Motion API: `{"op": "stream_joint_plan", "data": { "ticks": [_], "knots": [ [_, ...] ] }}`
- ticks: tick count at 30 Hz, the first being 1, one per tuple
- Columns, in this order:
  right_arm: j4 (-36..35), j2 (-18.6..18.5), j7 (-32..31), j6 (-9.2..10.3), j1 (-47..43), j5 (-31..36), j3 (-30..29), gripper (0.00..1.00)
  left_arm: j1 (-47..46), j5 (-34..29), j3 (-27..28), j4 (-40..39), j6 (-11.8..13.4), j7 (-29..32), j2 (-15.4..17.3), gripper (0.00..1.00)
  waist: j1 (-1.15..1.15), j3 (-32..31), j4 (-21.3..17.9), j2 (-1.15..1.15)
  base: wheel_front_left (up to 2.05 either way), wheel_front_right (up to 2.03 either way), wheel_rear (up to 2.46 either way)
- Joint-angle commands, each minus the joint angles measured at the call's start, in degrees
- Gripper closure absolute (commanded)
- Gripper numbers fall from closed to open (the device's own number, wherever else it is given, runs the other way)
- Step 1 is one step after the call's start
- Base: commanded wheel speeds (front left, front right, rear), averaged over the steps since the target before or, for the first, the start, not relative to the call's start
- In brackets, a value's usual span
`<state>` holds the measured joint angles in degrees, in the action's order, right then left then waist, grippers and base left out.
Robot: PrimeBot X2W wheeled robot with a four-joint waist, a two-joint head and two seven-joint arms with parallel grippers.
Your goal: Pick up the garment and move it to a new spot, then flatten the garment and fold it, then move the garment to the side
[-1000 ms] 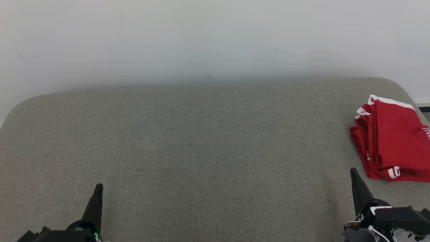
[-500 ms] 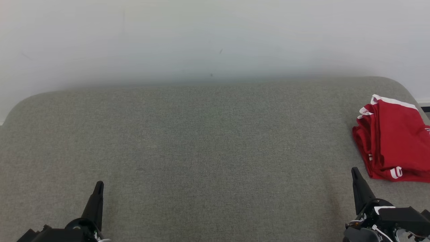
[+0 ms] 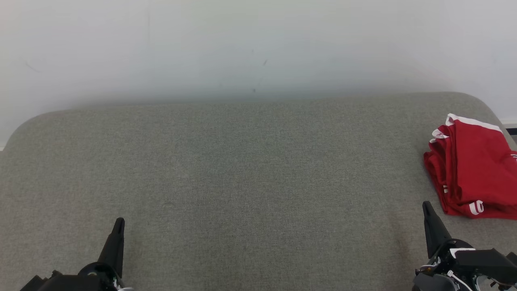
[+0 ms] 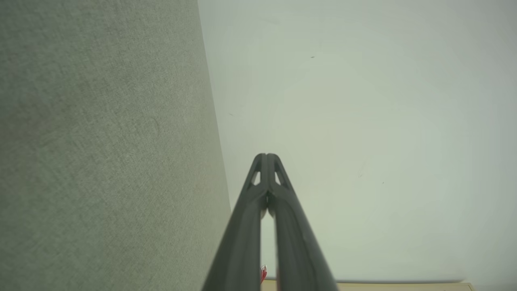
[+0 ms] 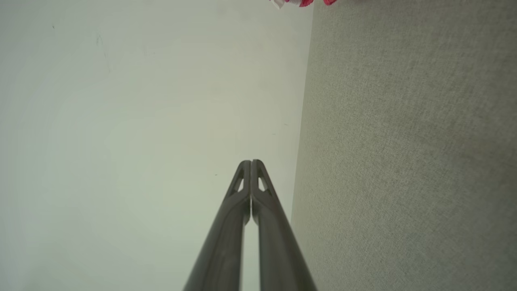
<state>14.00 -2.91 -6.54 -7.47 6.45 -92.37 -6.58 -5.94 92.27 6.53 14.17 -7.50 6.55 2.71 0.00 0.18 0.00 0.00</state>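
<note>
— Where's the red garment (image 3: 472, 165)?
— Folded in a bundle by the right edge of the grey fabric tabletop (image 3: 250, 169), white trim showing; just ahead of the right claw (image 3: 425, 205), not touching it.
— And the claws?
— The left claw (image 3: 118, 222) sits at the near left, fingertips pressed together; the right one likewise, tip against tip; both point toward the pale wall (image 3: 258, 44).

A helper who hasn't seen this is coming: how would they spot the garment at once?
Look at the broad grey fabric surface below the pale wall. Near its right end lies the garment, loosely folded. It is bright red with white trim.
</note>
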Motion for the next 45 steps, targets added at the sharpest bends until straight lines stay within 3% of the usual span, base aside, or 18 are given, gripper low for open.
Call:
{"op": "stream_joint_plan", "data": {
  "ticks": [1, 45],
  "knots": [
    [-0.13, 0.1, -0.15, -0.04, -0.5, -0.08, -0.09, 1.0, -0.64, 0.26, 0.0, -0.21, 0.02, 0.19, 0.32, 1.0, 0.0, 0.0, 0.0, 0.0, 0.0, 0.0, 0.0],
    [-0.13, 0.1, -0.15, -0.04, -0.48, -0.09, -0.07, 1.0, -0.63, 0.26, -0.01, -0.22, 0.02, 0.18, 0.32, 1.0, 0.0, 0.0, 0.0, 0.0, 0.0, 0.0, 0.0]
  ]
}}
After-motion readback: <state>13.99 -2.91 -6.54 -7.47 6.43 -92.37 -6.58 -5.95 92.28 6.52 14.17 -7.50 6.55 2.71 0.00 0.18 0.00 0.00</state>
